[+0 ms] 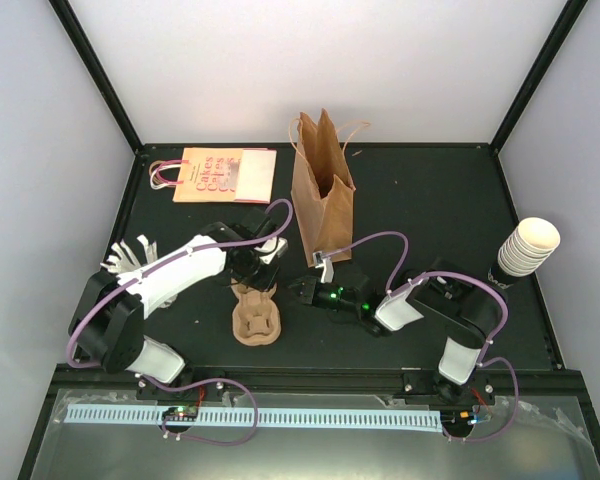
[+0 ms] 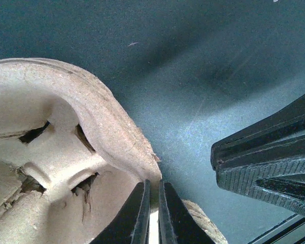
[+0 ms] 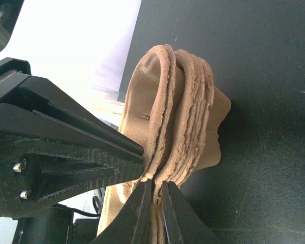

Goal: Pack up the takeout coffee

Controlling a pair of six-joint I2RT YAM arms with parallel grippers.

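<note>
The takeout coffee is out of view in all three views. A stack of brown pulp cup trays lies between the two arms. My left gripper is shut on the thin rim of the top tray. My right gripper comes in from the right, just short of the edge of the tray stack, nearly shut with nothing between its jaws. Each wrist view shows the other gripper close beside its own. The brown paper bag stands upright and open just behind the trays.
A nested stack of cream cups stands at the right edge of the table. Flat pink and orange bags lie at the back left. A white shredded piece sits by the left arm. Black frame posts border the table.
</note>
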